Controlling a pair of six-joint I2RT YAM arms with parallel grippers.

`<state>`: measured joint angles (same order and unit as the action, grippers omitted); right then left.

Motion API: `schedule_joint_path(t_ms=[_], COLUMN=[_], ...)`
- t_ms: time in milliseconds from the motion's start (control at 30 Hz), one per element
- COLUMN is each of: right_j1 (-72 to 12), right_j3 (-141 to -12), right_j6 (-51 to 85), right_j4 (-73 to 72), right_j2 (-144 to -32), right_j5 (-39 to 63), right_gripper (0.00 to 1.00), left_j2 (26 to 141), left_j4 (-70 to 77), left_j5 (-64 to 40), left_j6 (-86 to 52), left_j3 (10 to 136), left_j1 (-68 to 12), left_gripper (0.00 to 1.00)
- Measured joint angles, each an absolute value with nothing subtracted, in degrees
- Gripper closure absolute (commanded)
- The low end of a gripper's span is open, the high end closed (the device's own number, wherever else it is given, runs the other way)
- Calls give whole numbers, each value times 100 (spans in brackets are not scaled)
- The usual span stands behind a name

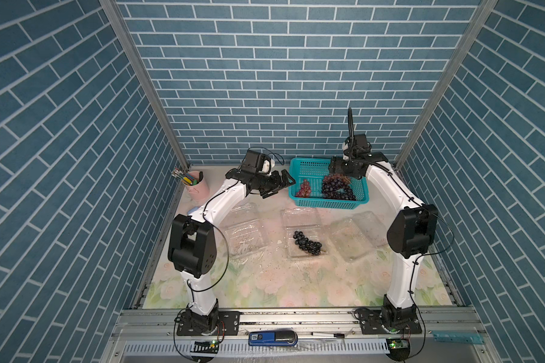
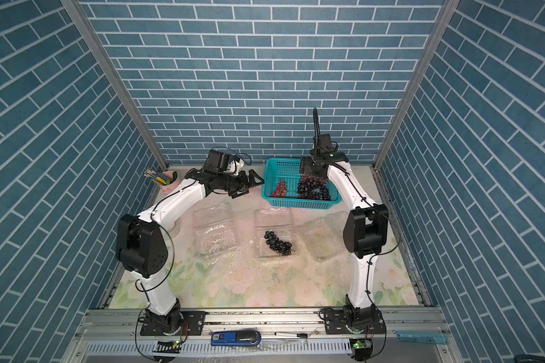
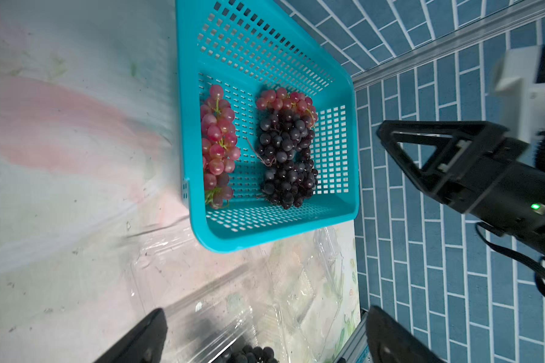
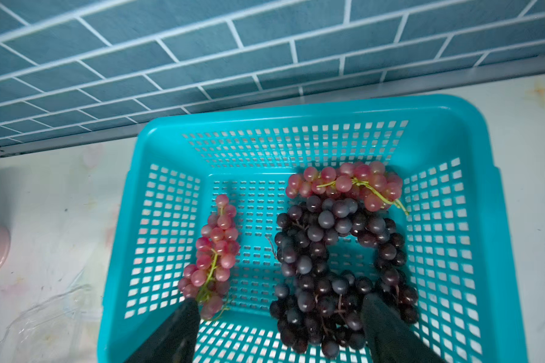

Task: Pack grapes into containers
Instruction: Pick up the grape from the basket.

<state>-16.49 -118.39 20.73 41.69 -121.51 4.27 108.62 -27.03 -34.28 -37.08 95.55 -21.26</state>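
Far left: left gripper (image 1: 280,184) held level above the table (image 1: 265,283), aimed at the teal basket (image 1: 300,164), jaws wide and empty. Mid-table: middle clamshell (image 1: 301,220) holding a dark grape bunch (image 1: 307,242). Right: right gripper (image 4: 277,314) angled down over the basket grapes (image 4: 334,251), jaws spread, seemingly gripping nothing.

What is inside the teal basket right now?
The teal basket holds a separate red bunch, a dark purple pile, and a second red bunch against the pile's end. Anything beneath the pile is covered.
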Motion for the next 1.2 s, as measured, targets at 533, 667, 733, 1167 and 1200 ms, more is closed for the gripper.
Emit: schedule_joint_path(t_ms=[533, 667, 733, 1167, 1200], right_j1=[-2228, -2392, -2412, -2539, -2534], right_j3=[-13721, -13732, -13778, -13931, -13920], right_j6=[2075, 2139, 2193, 2486, 2515], right_j4=[4508, 4554, 4611, 4648, 4624], right_j2=[-14543, -14755, -14857, -15054, -15045], right_j5=[1898, 1896, 1874, 1706, 1715], right_gripper=[27, 34, 36, 78, 78], left_j2=[12033, 12033, 12033, 11955, 11928], left_j4=[-2755, -2670, -2661, -2585, -2591], left_j5=[-3704, -3782, -3804, -3870, -3872], left_j6=[-3791, -3837, -3844, -3883, -3883], left_j3=[10132, 10132, 10127, 9703, 9692], left_j1=[-2091, -2088, -2088, -2086, -2086], left_gripper=[1, 0, 0, 0, 0])
